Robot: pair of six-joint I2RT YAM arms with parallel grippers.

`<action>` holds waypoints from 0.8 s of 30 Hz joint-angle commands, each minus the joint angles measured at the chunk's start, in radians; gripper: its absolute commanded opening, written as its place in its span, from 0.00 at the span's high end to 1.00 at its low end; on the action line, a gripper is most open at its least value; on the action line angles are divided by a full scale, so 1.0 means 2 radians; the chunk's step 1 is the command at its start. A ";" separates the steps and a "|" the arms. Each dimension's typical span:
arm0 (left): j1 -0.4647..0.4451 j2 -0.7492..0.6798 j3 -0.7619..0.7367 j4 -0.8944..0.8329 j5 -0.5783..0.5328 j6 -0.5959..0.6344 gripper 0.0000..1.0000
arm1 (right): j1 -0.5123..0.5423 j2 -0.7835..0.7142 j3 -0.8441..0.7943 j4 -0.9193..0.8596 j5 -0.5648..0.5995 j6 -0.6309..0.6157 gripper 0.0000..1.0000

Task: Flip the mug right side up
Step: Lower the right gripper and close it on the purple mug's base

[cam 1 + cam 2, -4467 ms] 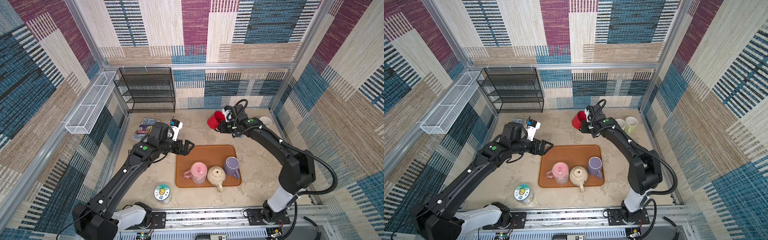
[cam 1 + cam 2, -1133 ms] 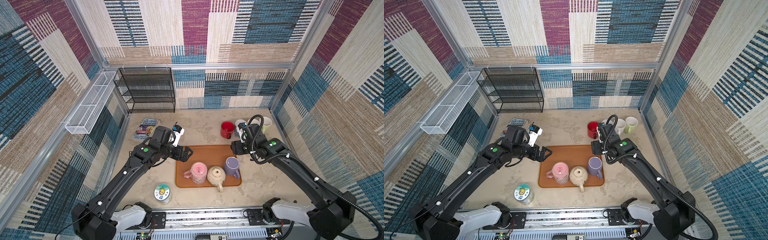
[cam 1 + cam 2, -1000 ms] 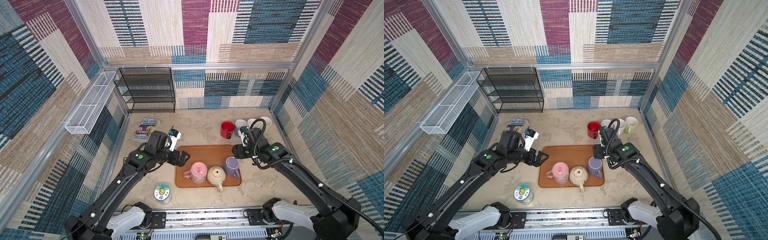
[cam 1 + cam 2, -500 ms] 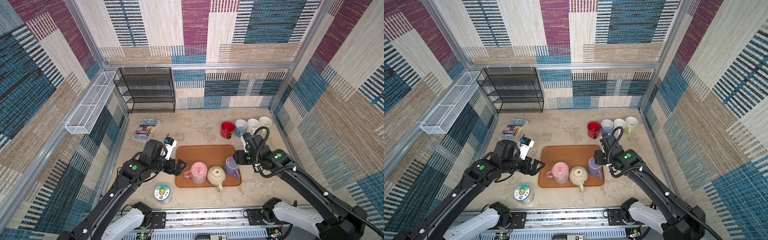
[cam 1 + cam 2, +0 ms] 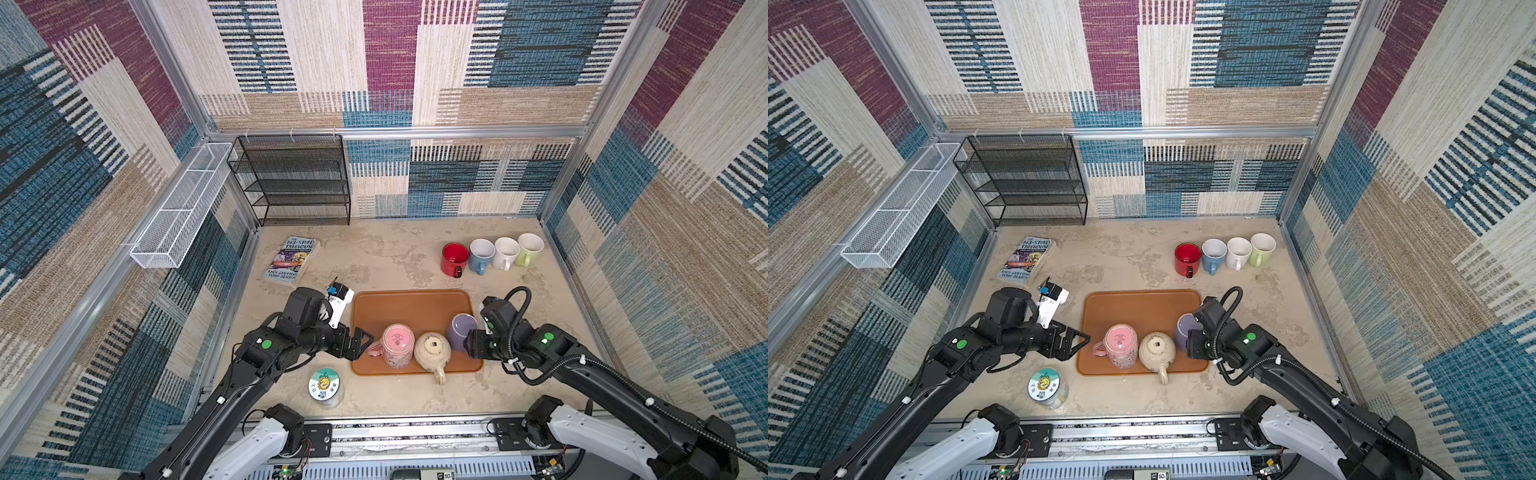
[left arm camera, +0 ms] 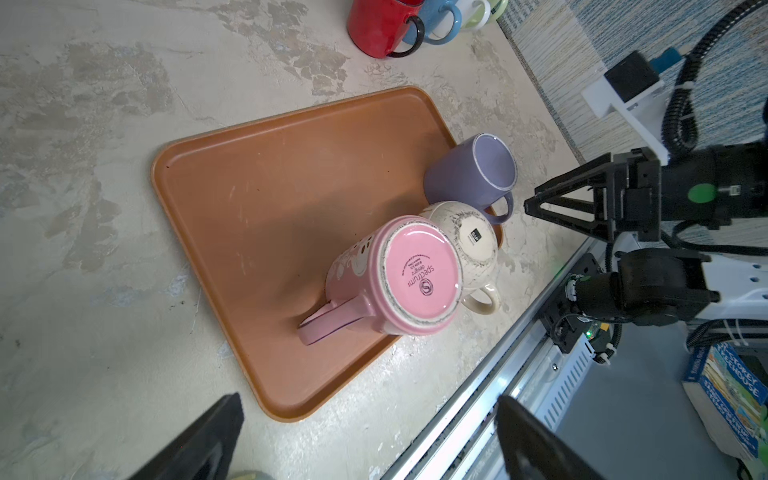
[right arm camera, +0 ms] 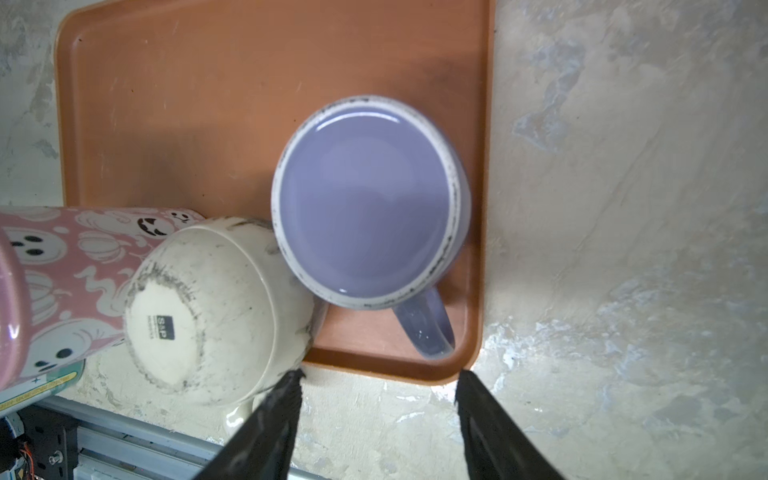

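Here, the right gripper, jaws parted and empty, is hovering at a corner of the tray; closing askew on the inverted purple mug risks knocking the neighbouring cream mug.

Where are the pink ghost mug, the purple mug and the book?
pink mug (image 5: 398,342): a top view, on its upturned base.
purple mug (image 7: 365,203): right wrist view, middle of the round purple face towards the camera.
book (image 5: 292,259): a top view, middle of its cover.
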 commanded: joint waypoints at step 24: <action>0.000 -0.024 -0.006 0.011 0.005 0.007 0.00 | 0.008 0.127 0.053 0.057 0.038 -0.013 0.53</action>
